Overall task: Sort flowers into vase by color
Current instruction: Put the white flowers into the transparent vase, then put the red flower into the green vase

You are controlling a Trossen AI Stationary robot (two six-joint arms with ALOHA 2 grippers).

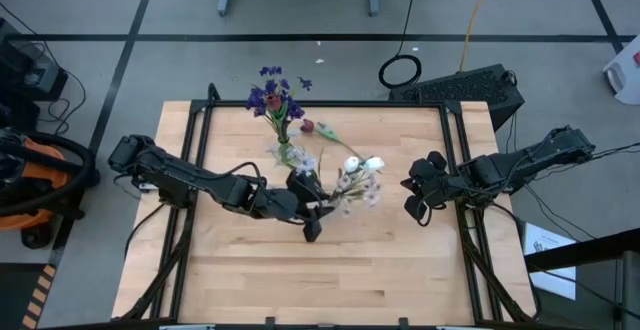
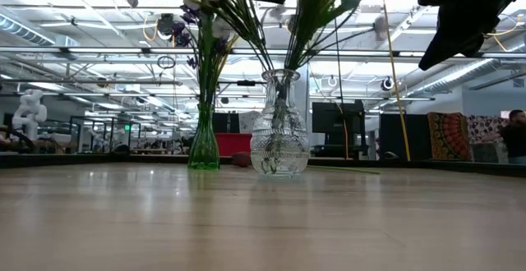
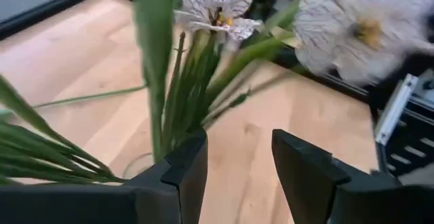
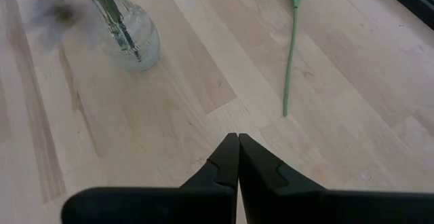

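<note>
Your left pincer (image 3: 237,173) stands partly open just beside the clear vase (image 2: 279,135) of white flowers (image 1: 358,175) at mid-desk. One dark red tulip (image 1: 309,126) lies on the desk (image 1: 400,270) beyond, stem (image 4: 291,54) running toward your right pincer (image 4: 237,153), closed and empty.

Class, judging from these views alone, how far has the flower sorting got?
Done: purple flowers stand in the green vase, white flowers in the clear vase. In hand: nothing; the left gripper is open beside the white stems, the right gripper is shut. Left: the dark red tulip on the table.
</note>
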